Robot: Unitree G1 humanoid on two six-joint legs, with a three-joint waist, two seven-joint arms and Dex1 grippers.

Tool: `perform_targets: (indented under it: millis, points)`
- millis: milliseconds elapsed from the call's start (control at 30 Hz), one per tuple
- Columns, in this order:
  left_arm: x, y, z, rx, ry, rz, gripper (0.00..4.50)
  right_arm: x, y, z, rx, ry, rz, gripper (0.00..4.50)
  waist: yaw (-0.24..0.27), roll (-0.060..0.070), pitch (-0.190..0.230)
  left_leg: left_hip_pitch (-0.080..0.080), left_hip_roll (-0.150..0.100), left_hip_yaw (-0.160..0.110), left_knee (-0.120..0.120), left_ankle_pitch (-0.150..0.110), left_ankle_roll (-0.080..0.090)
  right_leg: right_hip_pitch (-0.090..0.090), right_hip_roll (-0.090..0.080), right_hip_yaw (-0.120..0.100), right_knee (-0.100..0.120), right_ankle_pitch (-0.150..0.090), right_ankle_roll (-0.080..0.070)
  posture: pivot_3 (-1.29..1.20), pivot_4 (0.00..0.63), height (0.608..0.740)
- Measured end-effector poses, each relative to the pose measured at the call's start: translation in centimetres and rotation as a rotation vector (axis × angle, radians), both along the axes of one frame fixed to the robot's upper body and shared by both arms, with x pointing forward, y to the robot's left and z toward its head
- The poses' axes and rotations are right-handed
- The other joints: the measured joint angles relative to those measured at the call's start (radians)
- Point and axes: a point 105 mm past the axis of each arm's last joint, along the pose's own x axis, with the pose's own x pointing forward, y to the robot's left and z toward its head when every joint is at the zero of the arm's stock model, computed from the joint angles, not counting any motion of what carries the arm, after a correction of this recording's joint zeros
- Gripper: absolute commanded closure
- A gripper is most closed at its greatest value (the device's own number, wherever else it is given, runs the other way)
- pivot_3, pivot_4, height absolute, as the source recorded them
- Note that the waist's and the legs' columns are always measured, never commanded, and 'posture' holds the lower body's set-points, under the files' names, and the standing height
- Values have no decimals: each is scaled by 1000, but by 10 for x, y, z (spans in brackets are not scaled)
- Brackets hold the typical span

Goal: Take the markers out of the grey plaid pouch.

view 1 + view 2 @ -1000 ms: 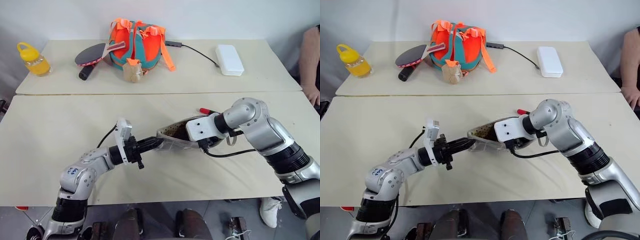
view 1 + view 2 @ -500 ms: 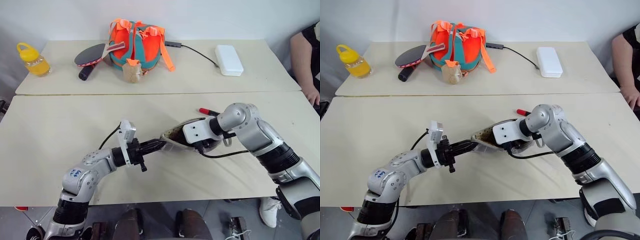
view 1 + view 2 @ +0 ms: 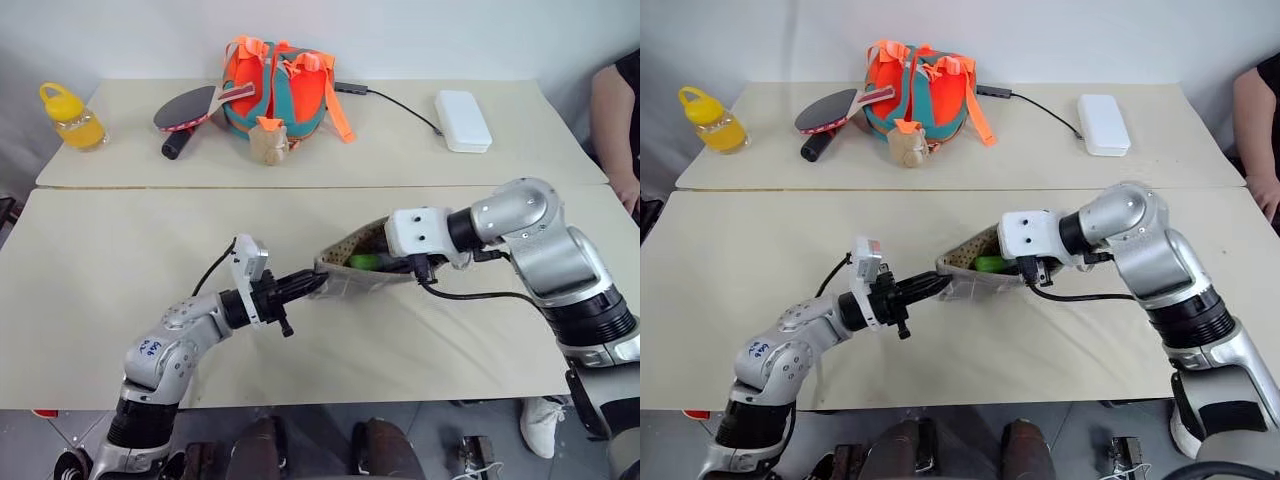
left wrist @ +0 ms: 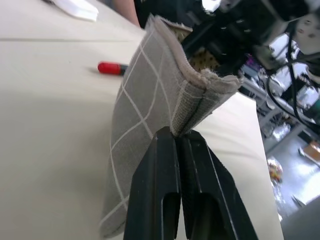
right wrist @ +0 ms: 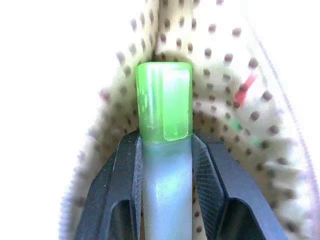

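On the near cream table, the grey plaid pouch is lying open in the middle, its corner pinched by the left gripper, whose fingers are clamped together on the fabric. The right gripper is reaching into the mouth and squeezing the green-ended marker, not yet clear of the lining. The red-capped marker is already lying out on the table beside the pouch, so one seems done, one left.

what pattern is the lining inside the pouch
Cream with small dark dots; the pouch lining shows best in the right wrist view.
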Motion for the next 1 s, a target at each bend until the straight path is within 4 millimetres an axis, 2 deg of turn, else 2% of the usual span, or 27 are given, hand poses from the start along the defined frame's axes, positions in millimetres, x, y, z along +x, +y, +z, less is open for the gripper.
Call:
perform_targets:
  millis: [167, 267, 433, 567, 633, 733, 867, 1000]
  points:
    - [1, 1, 1, 66, -83, -9, 4500, 9, -2, 7, 52, -79, -8, 3445, -1, 0, 0, 0, 0, 1, 0, 0, 0, 0, 0, 0, 0, 0, 0, 0, 150, 740]
    - [10, 8, 7, 101, -145, 22, 4500, 13, -4, 18, 136, -80, -14, 3445, 0, 0, 0, 0, 0, 1, 0, 0, 0, -1, 0, 0, 0, 0, 0, 0, 150, 740]
    - [39, 58, 19, 165, -232, 198, 4500, -2, 15, 75, 446, -46, 78, 3445, -10, 0, 0, 0, 1, 1, -2, 0, -1, -2, 1, 0, 1, 0, 0, 0, 150, 740]
    - [45, 79, 25, 184, -275, 268, 4500, -5, 24, 112, 616, -96, 104, 3445, -2, 0, 0, -1, 1, 1, -2, 0, 0, -3, 1, 0, 0, 0, 0, 0, 150, 740]
    - [47, 88, 26, 192, -295, 301, 4500, -2, 23, 119, 669, -102, 91, 3445, 1, 0, 0, -1, 0, 1, -2, 0, 0, -2, 1, 0, 0, 0, 0, 0, 150, 740]
    - [50, 115, 28, 264, -350, 395, 4500, 6, 10, 108, 591, -126, 39, 3445, 1, 0, 0, -2, 0, 1, -3, 0, 0, -3, 0, 0, -1, 0, 0, 0, 150, 740]
    - [50, 161, 53, 345, -476, 577, 4500, 23, -34, 47, 304, -84, -125, 3445, -1, -1, 0, -2, 0, 3, -4, 0, 0, -3, 0, 0, -2, 0, 0, 0, 150, 740]
    - [43, 181, 73, 485, -631, 670, 4500, 29, -61, -6, 69, -62, -191, 3445, -11, -1, 0, -1, 0, 4, -4, 0, 0, -4, 0, 0, -1, 0, 0, 0, 150, 740]
